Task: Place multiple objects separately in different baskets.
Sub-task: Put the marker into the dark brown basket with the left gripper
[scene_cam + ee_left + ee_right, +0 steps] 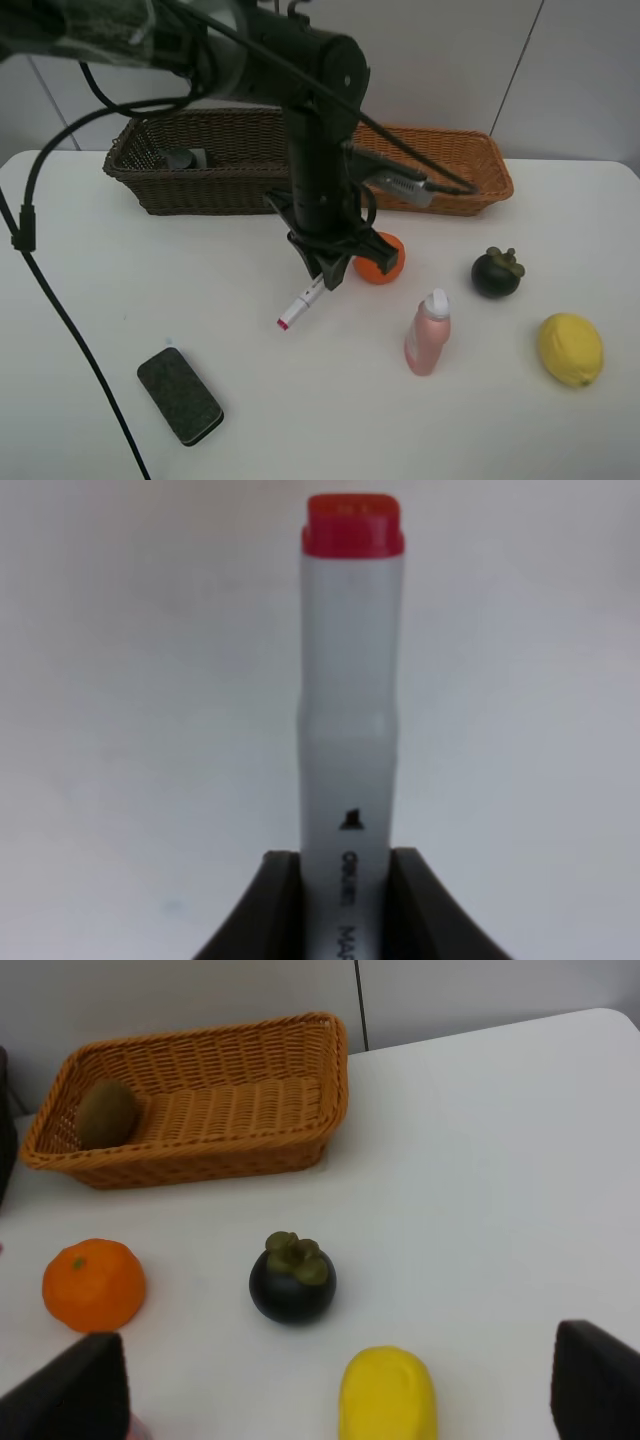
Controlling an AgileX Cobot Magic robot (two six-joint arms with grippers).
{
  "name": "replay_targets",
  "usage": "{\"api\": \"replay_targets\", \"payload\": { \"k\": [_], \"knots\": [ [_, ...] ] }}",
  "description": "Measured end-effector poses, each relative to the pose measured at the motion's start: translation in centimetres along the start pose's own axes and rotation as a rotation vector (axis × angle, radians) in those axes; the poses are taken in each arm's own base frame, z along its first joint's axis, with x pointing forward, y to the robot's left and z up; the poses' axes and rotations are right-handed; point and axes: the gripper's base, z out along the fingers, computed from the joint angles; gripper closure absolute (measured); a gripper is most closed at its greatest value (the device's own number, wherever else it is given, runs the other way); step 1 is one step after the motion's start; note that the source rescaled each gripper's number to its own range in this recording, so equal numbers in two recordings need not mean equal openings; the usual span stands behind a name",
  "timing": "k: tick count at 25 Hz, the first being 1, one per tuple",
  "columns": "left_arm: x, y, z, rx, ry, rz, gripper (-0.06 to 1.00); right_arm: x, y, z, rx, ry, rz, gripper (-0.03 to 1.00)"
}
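Observation:
My left gripper [323,274] is shut on the white-pink marker [300,304] and holds it slanted, cap end low over the table. The left wrist view shows the marker [350,700] between the two fingers [278,900]. The orange [380,258] sits just right of that gripper. The mangosteen [497,272], pink bottle [428,333], lemon [570,348] and black eraser [180,395] lie on the table. The dark brown basket [135,175] holds the dark green bottle [185,158]. The tan basket [485,185] holds the kiwi [107,1112]. My right gripper [340,1340] is open, clear of the things on the table.
The white table [90,280] carries everything. The left arm's black cable [40,270] hangs over the table's left side. Both baskets stand side by side at the back, against a white wall. My right arm is out of the exterior high view.

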Motion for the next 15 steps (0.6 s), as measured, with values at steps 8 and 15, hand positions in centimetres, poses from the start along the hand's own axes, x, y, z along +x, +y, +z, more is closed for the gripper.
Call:
{"api": "replay_targets", "payload": {
  "k": [8,15],
  "knots": [
    [-4.5,8.7,-12.4,-0.137,-0.513,-0.061,0.94,0.0,0.0,0.0,0.000,0.000,0.000,-0.03],
    [-5.8,18.9,-11.6,-0.286,-0.726,-0.136,0.94,0.0,0.0,0.0,0.000,0.000,0.000,-0.03]
  ]
}}
